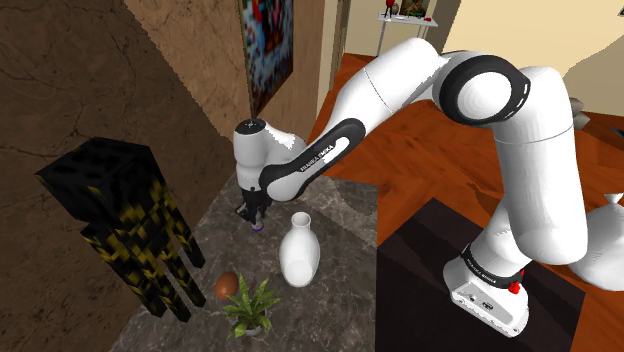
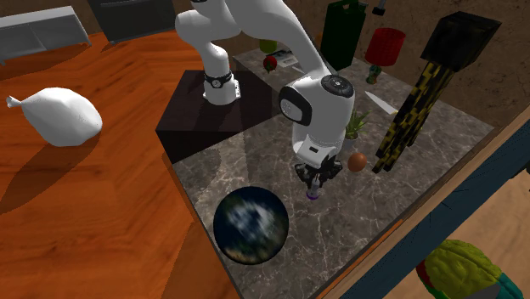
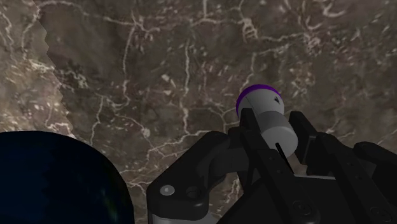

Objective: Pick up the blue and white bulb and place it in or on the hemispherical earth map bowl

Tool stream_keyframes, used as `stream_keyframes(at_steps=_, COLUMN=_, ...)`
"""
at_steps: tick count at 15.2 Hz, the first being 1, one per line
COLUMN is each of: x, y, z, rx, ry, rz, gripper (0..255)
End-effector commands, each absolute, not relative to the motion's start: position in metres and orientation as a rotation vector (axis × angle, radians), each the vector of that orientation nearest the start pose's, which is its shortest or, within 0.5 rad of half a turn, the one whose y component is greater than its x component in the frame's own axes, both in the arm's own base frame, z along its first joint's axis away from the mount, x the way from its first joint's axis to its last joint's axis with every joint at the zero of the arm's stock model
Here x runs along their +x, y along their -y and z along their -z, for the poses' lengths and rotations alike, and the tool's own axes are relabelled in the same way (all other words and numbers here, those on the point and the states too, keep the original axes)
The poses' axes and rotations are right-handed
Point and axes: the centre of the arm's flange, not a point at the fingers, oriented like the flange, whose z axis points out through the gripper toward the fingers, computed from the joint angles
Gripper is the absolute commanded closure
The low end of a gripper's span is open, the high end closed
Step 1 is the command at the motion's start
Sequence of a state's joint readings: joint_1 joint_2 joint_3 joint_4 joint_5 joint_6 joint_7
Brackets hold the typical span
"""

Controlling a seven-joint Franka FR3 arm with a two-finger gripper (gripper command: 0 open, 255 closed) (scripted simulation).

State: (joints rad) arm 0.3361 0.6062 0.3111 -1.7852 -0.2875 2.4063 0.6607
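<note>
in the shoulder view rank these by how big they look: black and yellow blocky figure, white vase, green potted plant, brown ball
1. black and yellow blocky figure
2. white vase
3. green potted plant, close to the vase, so that order is unsure
4. brown ball, clearly smallest

evenly and brightly lit in the second exterior view, with a soft shadow thrown across the floor (image 2: 51,191) by the white sack (image 2: 55,115) and a darker patch laid on the counter (image 2: 374,212) beside the stand (image 2: 197,123). dimmer in the shoulder view, murky along the brown wall (image 1: 70,90), glossy on the arm (image 1: 530,170); coarsely pixelated on the wall picture (image 1: 266,45). dim in the wrist view too, nearly black on the bowl (image 3: 57,184), pale on the bulb (image 3: 270,118).
</note>
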Motion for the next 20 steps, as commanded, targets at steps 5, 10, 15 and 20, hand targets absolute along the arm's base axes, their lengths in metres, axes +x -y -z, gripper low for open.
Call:
stream_keyframes(at_steps=5, x=0.540, y=-0.384, z=-0.253, rx=-3.118, ry=0.217, rz=0.090, gripper=255)
stream_keyframes(at_steps=10, x=0.540, y=-0.384, z=-0.279, rx=-3.118, ry=0.217, rz=0.090, gripper=255)
stream_keyframes(at_steps=15, x=0.540, y=-0.384, z=-0.306, rx=-3.118, ry=0.217, rz=0.090, gripper=255)
stream_keyframes(at_steps=20, x=0.540, y=-0.384, z=-0.332, rx=-3.118, ry=0.217, rz=0.090, gripper=255)
